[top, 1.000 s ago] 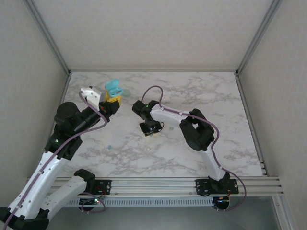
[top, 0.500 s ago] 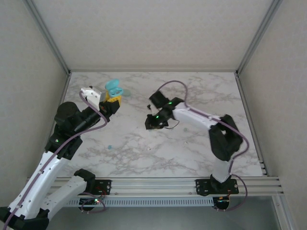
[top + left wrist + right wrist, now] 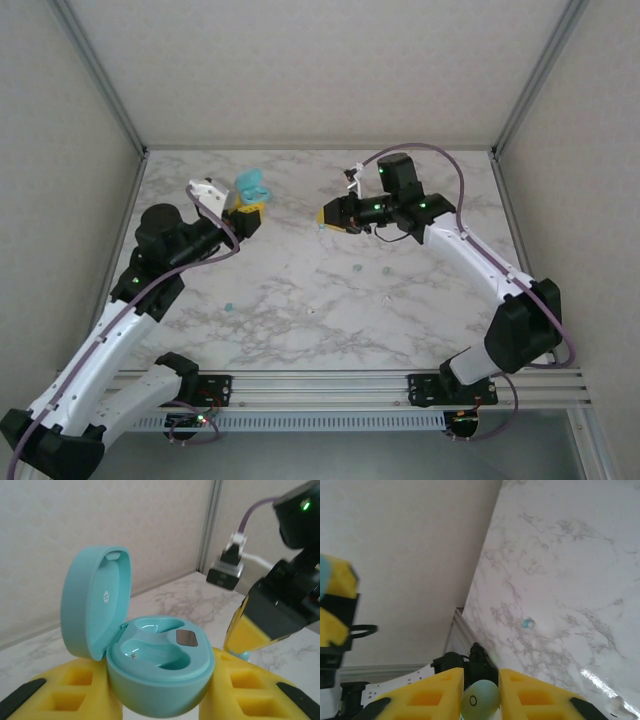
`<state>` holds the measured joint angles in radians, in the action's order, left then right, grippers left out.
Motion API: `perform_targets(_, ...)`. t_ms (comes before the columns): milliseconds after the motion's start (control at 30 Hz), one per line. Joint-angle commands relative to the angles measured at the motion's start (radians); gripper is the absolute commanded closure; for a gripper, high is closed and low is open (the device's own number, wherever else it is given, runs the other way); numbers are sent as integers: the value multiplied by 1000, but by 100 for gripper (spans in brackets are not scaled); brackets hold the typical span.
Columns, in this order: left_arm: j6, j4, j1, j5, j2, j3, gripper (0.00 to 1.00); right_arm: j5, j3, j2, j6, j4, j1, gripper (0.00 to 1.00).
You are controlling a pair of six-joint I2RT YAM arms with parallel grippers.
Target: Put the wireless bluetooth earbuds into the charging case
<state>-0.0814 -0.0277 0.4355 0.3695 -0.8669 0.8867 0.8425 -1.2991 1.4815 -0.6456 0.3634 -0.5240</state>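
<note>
Open mint case (image 3: 160, 682); pale-green earbud (image 3: 480, 700)

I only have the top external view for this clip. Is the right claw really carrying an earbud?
Observer: Yes. The right wrist view shows a mint green earbud pinched by the right claw, between its yellow fingers.
Operator: Is the case's lid open?
Observer: Yes. In the left wrist view the mint charging case, gripped by the left claw, has its lid swung up.
Operator: Anything in its wells?
Observer: Both wells look empty there.
</note>
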Motion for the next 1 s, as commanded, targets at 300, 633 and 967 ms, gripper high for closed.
perform_targets(300,-104,289,65,261,-106,-92,72,-71,-93,-143,55,2,-41,76)
perform_targets(633,-151,299,104,323,-185,-55,73,-79,-140,-119,125,-44,-97,75)
perform_targets(967,-117,311,108,326,-178,-54,73,-99,-144,-85,163,-27,-118,75)
